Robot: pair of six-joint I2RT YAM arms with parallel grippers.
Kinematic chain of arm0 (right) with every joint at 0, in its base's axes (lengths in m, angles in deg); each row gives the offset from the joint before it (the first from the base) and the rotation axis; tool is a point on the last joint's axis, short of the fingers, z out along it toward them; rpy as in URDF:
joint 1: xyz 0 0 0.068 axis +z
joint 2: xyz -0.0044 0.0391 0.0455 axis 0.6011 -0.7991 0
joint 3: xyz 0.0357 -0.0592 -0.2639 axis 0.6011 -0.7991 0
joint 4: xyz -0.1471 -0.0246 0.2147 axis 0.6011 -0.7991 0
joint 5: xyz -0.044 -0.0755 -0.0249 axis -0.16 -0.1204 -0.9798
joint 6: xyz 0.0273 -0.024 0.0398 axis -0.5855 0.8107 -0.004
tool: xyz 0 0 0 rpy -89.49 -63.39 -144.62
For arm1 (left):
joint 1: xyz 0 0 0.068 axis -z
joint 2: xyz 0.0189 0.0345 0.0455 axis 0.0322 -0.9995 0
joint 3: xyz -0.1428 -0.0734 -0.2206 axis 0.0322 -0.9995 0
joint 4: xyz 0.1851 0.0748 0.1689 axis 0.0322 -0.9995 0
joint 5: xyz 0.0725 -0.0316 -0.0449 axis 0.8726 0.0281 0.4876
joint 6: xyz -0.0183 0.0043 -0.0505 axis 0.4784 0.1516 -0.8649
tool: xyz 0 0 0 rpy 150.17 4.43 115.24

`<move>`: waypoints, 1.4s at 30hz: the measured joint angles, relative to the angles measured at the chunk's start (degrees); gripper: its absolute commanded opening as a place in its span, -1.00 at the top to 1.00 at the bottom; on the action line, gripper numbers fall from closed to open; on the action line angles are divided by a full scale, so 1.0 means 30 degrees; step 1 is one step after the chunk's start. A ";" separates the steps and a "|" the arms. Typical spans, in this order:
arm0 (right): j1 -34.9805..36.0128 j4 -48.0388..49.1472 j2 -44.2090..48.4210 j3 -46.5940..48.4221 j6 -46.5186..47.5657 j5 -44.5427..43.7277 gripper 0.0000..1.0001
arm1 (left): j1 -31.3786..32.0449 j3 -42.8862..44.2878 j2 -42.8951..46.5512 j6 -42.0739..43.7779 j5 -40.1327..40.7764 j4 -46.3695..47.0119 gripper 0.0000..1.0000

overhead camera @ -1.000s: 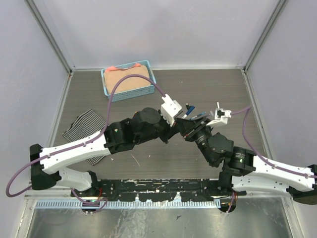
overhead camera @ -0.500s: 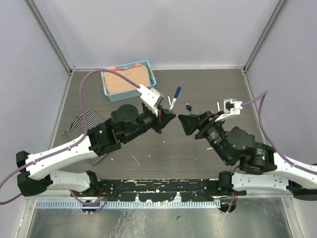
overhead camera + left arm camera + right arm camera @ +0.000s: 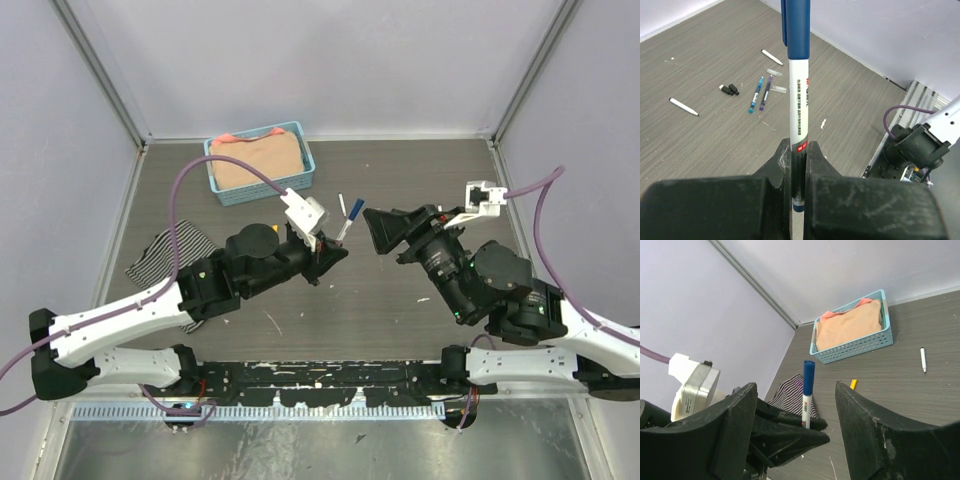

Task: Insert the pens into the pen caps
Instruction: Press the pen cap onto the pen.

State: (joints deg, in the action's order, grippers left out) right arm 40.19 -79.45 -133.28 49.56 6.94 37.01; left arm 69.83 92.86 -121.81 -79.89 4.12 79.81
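Note:
My left gripper [image 3: 798,145] is shut on the lower barrel of a white pen [image 3: 798,107] that stands upright with a blue pen cap [image 3: 796,27] on its top end. From above, the gripper [image 3: 335,250] and that pen [image 3: 347,222] are at the table's middle. My right gripper [image 3: 372,233] faces them from the right, open and holding nothing. Its wrist view shows the capped pen [image 3: 807,399] standing beyond its spread fingers [image 3: 742,405]. On the table lie two bare white pens [image 3: 771,57] [image 3: 683,106], a light blue pen [image 3: 756,94], a purple pen [image 3: 766,92], black caps [image 3: 730,89] and a yellow cap [image 3: 853,384].
A blue basket [image 3: 222,187] holding orange cloth stands at the back left. A striped black and white cloth [image 3: 168,250] lies at the left, partly under my left arm. Grey walls close the table on three sides.
The two grippers were together at the middle a second ago. The right gripper has opened and drawn back to the right; the left has pulled away still holding the capped pen.

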 measured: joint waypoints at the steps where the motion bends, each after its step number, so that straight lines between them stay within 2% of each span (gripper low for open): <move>1: 0.0000 -0.0102 -0.0284 0.0255 -0.0015 -0.0073 -0.36 | 0.0000 -0.0124 0.0117 0.0022 -0.0153 0.0000 1.00; 8: -0.0430 -0.1173 -0.2339 0.2346 -0.0175 0.0204 -0.34 | 0.0000 -0.0532 0.0452 0.0131 -0.0685 0.0007 1.00; 10: -0.1173 -0.1552 -0.2681 0.2492 -0.0350 0.0801 -0.34 | 0.0000 -0.0539 0.0452 0.0131 -0.0743 0.0015 1.00; 15: -0.4983 -0.2463 -0.3264 0.2608 -0.1217 0.3993 -0.30 | 0.0000 -0.0619 0.0605 0.0131 -0.0743 0.0029 1.00; 18: -0.6025 -0.2710 -0.3322 0.2608 -0.1581 0.5217 -0.22 | 0.0000 -0.0663 0.0743 0.0131 -0.0729 0.0036 1.00; 24: -0.6135 -0.2637 -0.3293 0.2608 -0.1814 0.7104 -0.10 | 0.0000 -0.0663 0.0809 0.0124 -0.0736 0.0073 1.00; 33: -0.6331 -0.2397 -0.3315 0.1945 -0.2448 0.7868 0.02 | 0.0000 -0.0663 0.0809 0.0124 -0.0772 0.0146 1.00; 40: -0.6477 -0.2069 -0.3417 0.1800 -0.2725 0.8400 0.23 | 0.0000 -0.0663 0.0809 0.0124 -0.0831 0.0168 1.00; 42: -0.6499 -0.1953 -0.3417 0.1792 -0.2732 0.8517 0.37 | 0.0000 -0.0663 0.0809 0.0124 -0.0867 0.0189 1.00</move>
State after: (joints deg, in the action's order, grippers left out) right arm 20.70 -85.31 -143.54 54.94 -1.26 62.56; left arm 69.83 90.87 -119.38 -79.52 1.52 80.38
